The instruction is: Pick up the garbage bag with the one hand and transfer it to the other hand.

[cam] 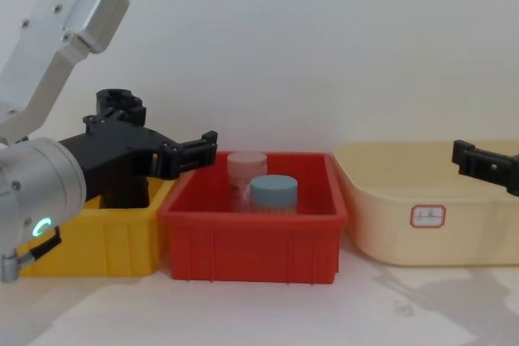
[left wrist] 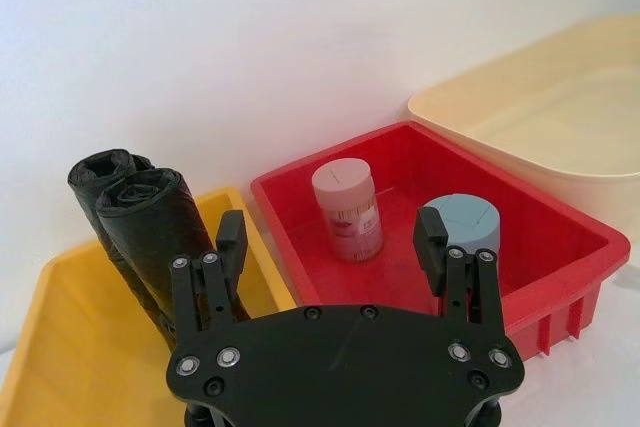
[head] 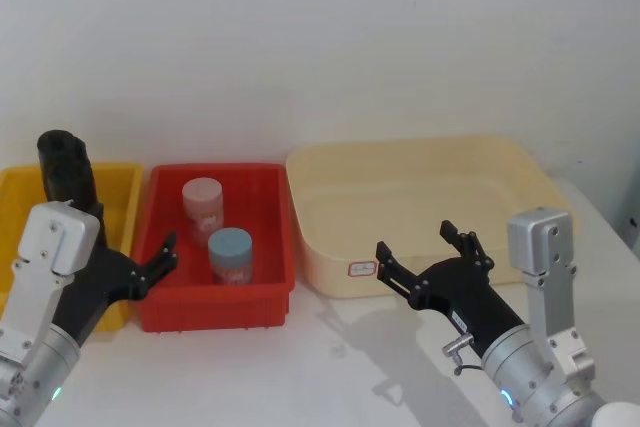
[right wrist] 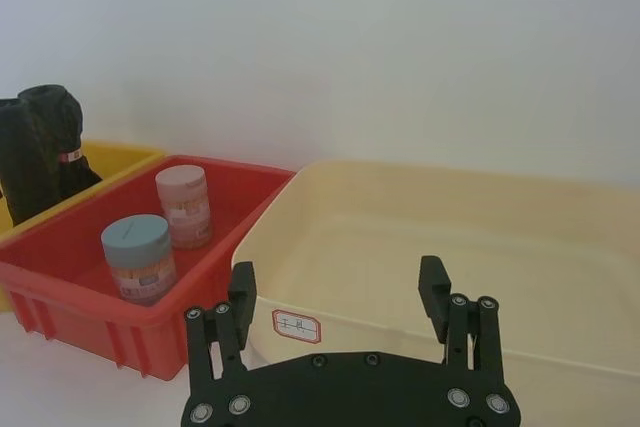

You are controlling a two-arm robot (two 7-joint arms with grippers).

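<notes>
Hovering my released left hand [left wrist: 331,232] near the garbage bag [left wrist: 150,212] standing in the yellow bin [left wrist: 60,347]; my right hand [right wrist: 338,282] is hanging released too.

Two jars [head: 230,252] blocked the red bin [head: 215,309] middle; black rolls [head: 68,167] stood left of it; cream tub [head: 330,272] right of it gave open room.

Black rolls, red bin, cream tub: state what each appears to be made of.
Black rolls: thin plastic film, probably; crinkled, faintly glossy, wound layers showing at the ends. Red bin: rigid moulded plastic, smooth with a slight sheen, ribbed outer wall. Cream tub: likely hard plastic too, smooth and matte, rounded rim.
</notes>
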